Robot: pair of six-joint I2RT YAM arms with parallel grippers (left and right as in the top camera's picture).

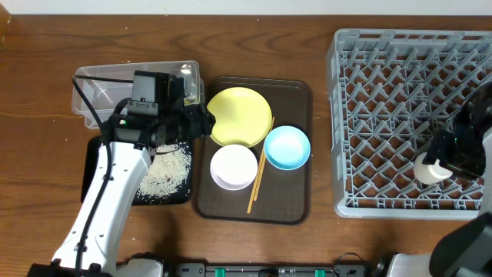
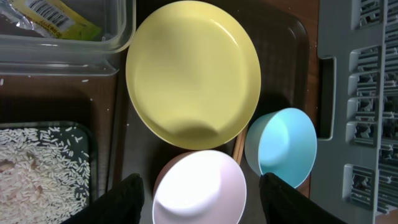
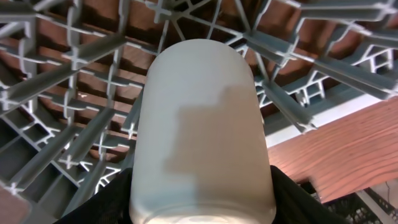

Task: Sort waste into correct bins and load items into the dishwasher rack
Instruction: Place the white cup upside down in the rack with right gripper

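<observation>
Over the lattice rack (image 1: 400, 115), right fingers (image 3: 295, 202) grasp a smooth cup (image 3: 199, 130); left fingers (image 2: 124, 199) released.

Overhead view looks straight down from high on the whole table (image 1: 46, 61). Left wrist view hangs low over the plate (image 2: 193, 74) and tray (image 2: 280, 62), both seen overhead. Right wrist view looks close along the cup (image 3: 202, 130) into the rack (image 3: 74, 81)

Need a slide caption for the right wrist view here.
Right gripper holds the pale cup over the pegs of the grey dishwasher rack.
</observation>
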